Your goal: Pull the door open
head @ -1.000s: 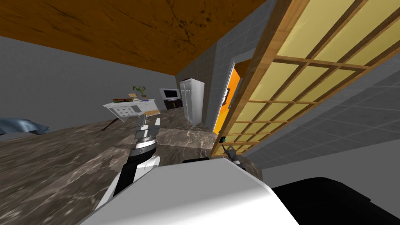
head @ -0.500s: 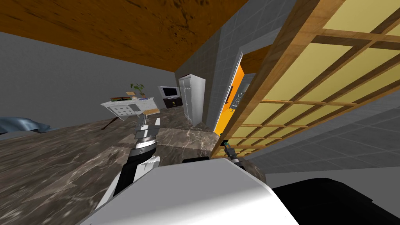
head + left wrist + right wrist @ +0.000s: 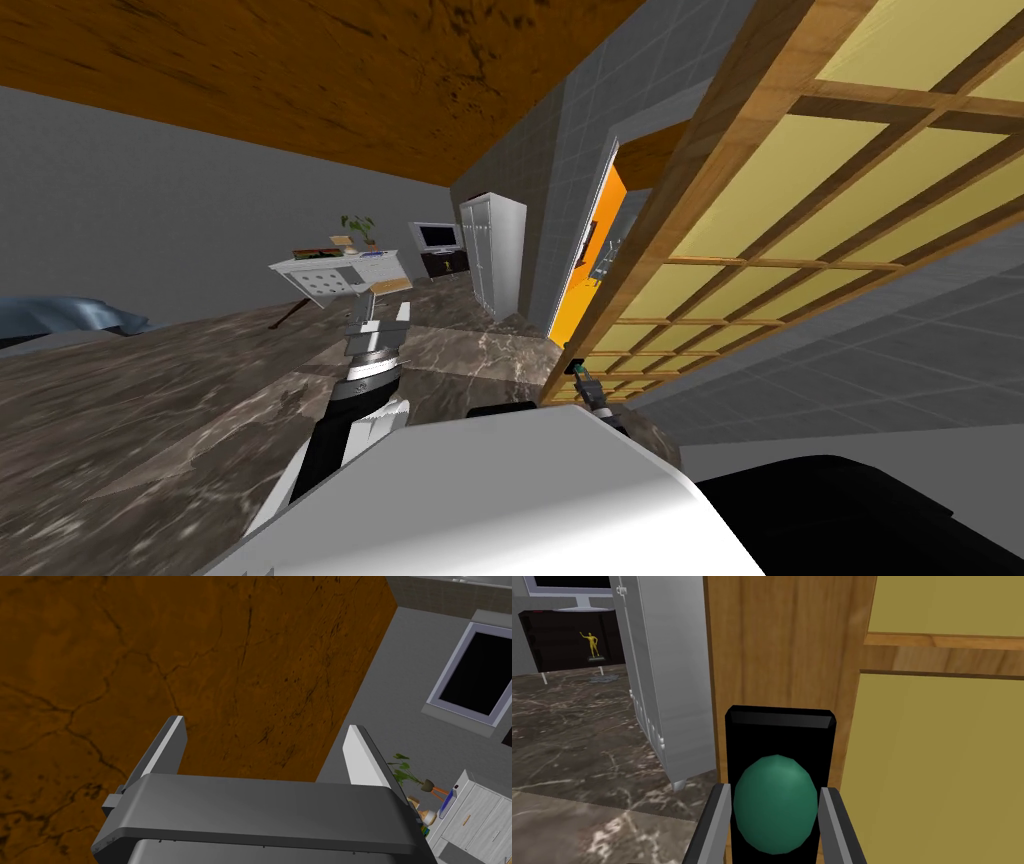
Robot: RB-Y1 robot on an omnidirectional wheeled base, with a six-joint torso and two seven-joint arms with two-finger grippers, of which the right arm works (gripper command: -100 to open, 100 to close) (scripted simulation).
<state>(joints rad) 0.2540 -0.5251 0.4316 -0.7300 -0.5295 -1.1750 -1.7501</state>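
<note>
The door point(image 3: 760, 260) is a wooden lattice with pale yellow panels, standing ajar at my right. On its wooden edge stile point(image 3: 782, 641) a black plate point(image 3: 779, 726) carries a round green knob point(image 3: 775, 803). My right gripper point(image 3: 775, 791) is shut on that knob, one finger pressing each side. The head view shows the same gripper point(image 3: 584, 378) small at the door's lower edge, by the knob point(image 3: 576, 368). My left gripper point(image 3: 385, 312) is held up in front of my chest, and its fingers point(image 3: 167, 741) stand open with nothing between them.
A tall white cabinet point(image 3: 492, 250) stands just left of the doorway, close to the door's edge point(image 3: 662, 676). An orange wall point(image 3: 585, 260) shows through the gap. Further back are a white desk point(image 3: 335, 272) and a dark TV stand point(image 3: 440, 250). Marbled floor point(image 3: 180, 420) spreads to my left.
My right gripper has shut on the green knob. The door has swung a little towards me and the gap at its edge is wider. My head view has shifted slightly.
</note>
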